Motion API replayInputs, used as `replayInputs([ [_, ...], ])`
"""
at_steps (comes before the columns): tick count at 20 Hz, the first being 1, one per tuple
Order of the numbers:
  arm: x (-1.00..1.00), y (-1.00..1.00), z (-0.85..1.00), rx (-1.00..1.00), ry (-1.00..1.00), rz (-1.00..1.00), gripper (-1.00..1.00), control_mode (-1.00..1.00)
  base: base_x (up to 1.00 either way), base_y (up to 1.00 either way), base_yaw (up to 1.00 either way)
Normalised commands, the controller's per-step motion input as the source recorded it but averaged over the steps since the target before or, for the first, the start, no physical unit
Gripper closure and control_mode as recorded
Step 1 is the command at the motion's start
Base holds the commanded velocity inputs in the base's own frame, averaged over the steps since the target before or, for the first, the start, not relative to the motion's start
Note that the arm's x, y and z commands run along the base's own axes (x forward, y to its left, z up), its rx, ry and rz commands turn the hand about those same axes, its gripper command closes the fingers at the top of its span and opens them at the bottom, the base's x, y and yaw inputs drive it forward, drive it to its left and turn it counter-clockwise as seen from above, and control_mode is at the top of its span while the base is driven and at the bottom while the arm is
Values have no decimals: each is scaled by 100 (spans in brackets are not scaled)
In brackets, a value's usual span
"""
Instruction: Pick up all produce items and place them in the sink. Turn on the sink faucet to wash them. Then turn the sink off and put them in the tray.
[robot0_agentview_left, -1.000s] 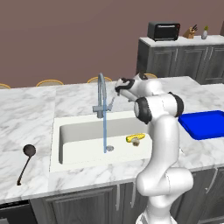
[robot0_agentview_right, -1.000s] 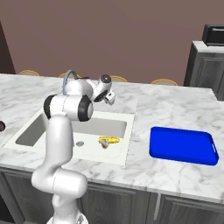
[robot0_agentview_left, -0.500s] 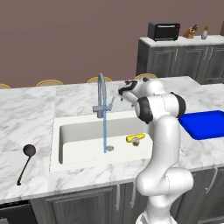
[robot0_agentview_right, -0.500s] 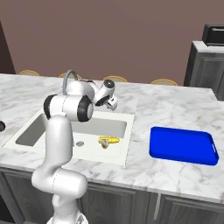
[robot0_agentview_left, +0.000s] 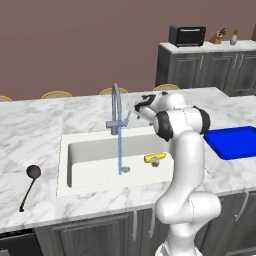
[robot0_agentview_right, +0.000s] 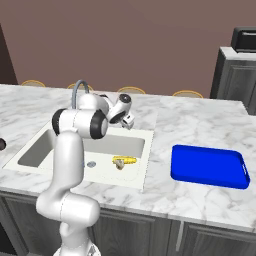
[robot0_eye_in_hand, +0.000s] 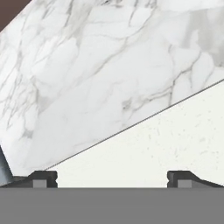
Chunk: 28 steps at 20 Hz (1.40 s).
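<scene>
end effector (robot0_agentview_right: 128, 121) now farther right of faucet (robot0_agentview_left: 117, 111), fingers wide apart, empty

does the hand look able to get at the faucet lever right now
Probably yes. The hand is open and empty, just beside the faucet lever, with nothing between them. Water is running, and the corn lies in the sink, out of the way.

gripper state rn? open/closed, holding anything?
gripper: open, jaws wide apart, nothing between them; it sits by the sink faucet, over the back edge of the sink.
</scene>
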Motion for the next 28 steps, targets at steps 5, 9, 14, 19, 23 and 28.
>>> replayInputs([
  [5,19,1,-21,0,5,6,-100,-100,0,0,0],
  [9,36,13,-19,0,5,5,-100,-100,0,0,0],
  [14,49,28,-18,0,5,4,-100,-100,0,0,0],
  [19,46,27,-18,0,5,4,-100,-100,0,0,0],
  [23,14,32,-7,0,3,6,-100,-100,0,0,0],
  [28,0,60,0,0,0,9,-100,-100,0,0,0],
])
